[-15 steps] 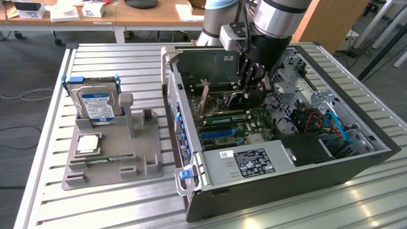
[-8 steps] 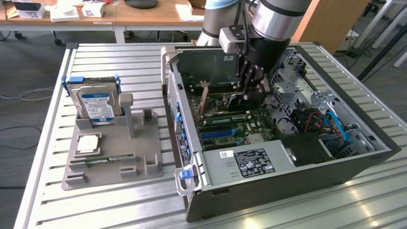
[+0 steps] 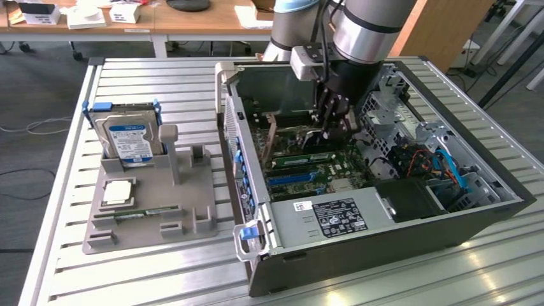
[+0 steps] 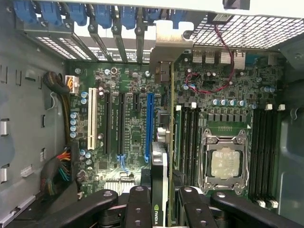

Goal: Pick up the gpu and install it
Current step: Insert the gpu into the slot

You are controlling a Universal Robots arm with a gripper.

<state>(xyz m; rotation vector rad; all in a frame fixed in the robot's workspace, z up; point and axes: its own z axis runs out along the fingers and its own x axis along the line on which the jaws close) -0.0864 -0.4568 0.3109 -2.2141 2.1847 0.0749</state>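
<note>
pick-up done: the gripper (image 4: 164, 209), jaws partly closed, clamps the gpu (image 4: 161, 156) edge-on inside the computer case (image 3: 374, 255), over the motherboard (image 4: 128, 85) just beside the blue slot (image 4: 149, 126); full seating unconfirmed, card not yet released.

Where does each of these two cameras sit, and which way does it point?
Exterior view: off the arm, raised, looking down on the table and open computer case; the arm reaches inside.
Wrist view: on the wrist, facing the motherboard; the gripper holds the gpu.
Shared: both show the motherboard and the gripper.
</note>
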